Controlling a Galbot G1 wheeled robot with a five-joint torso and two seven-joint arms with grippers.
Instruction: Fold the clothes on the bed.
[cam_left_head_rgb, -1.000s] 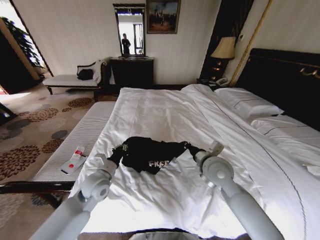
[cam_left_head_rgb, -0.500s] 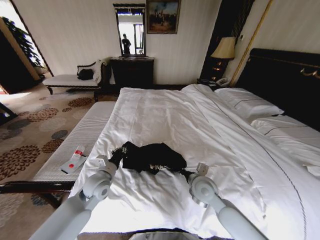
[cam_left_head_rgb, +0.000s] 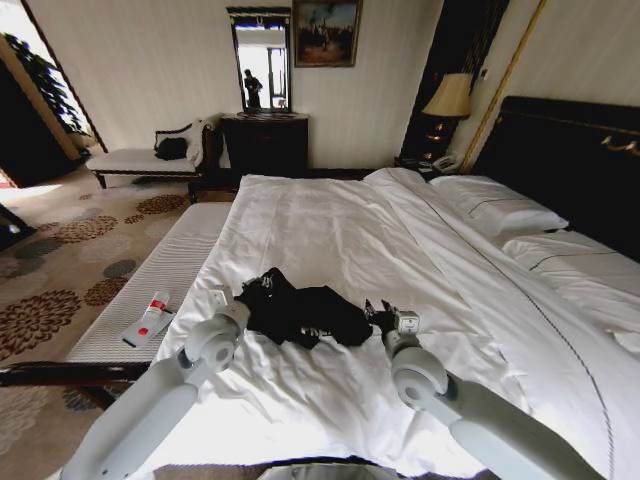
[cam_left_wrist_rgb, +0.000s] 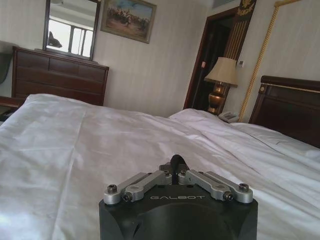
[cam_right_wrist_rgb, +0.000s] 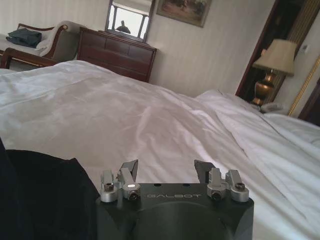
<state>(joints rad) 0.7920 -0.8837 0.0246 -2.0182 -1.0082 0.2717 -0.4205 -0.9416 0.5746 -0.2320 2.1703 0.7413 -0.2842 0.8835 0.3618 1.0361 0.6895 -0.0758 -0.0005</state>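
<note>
Head view: T-shirt (cam_left_head_rgb: 305, 312) lies bunched on the bed (cam_left_head_rgb: 330, 230) — narrower than a second ago, both grippers having moved inward; the side fold appears done. Left wrist view: left gripper (cam_left_wrist_rgb: 176, 167) closed on black fabric. Right wrist view: right gripper (cam_right_wrist_rgb: 168, 172) open — shirt released alongside.

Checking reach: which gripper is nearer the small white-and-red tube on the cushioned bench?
Left. The left gripper is at the bench-side edge of the black T-shirt, nearer the tube; the right gripper is at its opposite edge, farther off.
</note>
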